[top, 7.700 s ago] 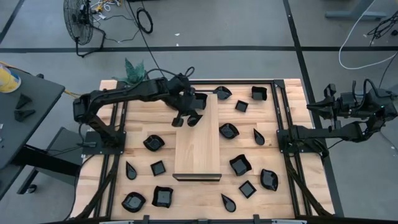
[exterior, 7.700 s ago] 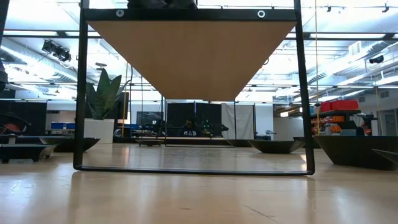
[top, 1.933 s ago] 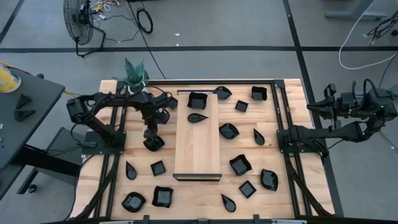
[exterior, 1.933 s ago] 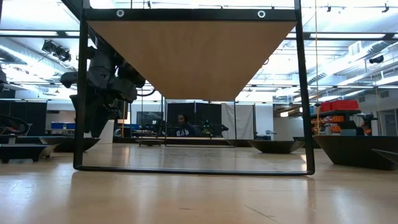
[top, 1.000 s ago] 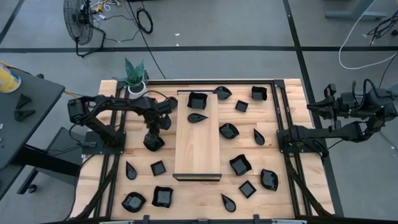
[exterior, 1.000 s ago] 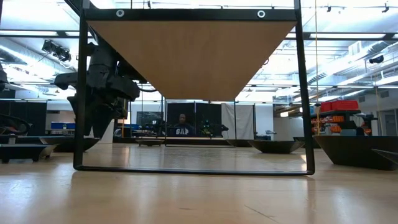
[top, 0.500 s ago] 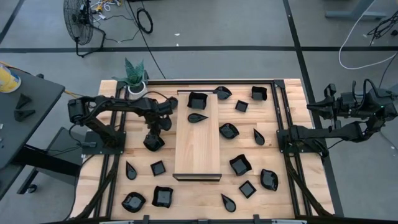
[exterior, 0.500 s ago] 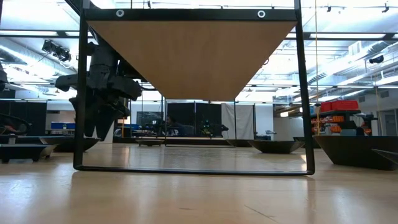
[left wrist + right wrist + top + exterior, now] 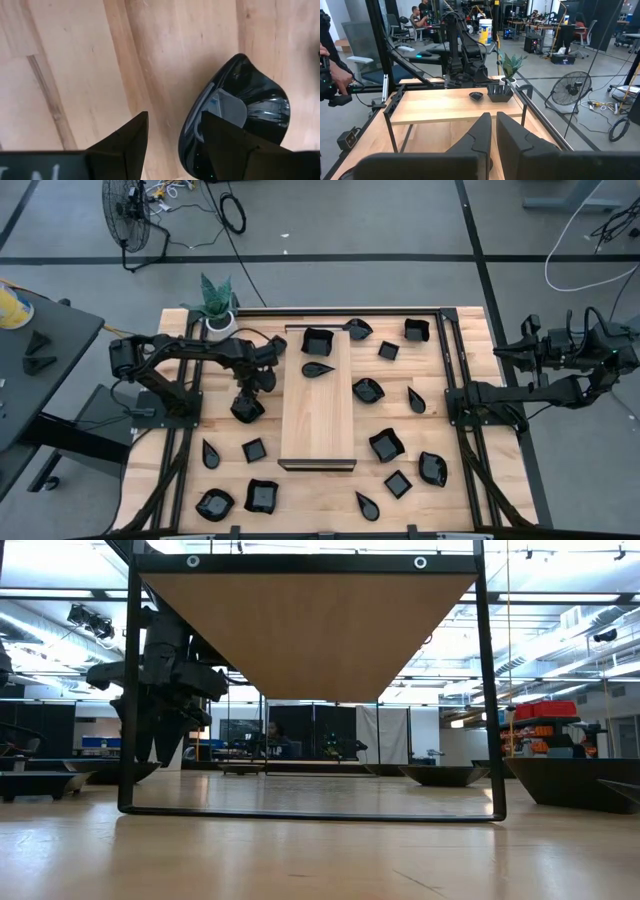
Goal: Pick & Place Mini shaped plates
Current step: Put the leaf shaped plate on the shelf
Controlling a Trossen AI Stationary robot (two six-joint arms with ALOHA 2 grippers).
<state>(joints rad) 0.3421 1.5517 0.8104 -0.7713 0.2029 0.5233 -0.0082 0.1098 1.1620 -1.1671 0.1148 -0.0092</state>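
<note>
wooden board: table centre, lengthwise | potted plant: far-left corner | floor fan: beyond table

high: overhead, straight down | low: table-level | both share wooden board

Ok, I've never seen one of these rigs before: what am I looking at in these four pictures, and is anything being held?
It is a robot with two dark arms at a wooden table. One picture looks straight down, one sits level with the tabletop, and the other two come from cameras on each arm's wrist. Small glossy black mini shaped plates are scattered around a long pale wooden board, which already carries two plates at its far end. A small potted plant stands in a far corner. The left hand is open and lowered over a leaf-shaped plate, one finger inside its rim; it has not gripped yet. The right hand is shut, parked off the table's right side, holding nothing.
</note>
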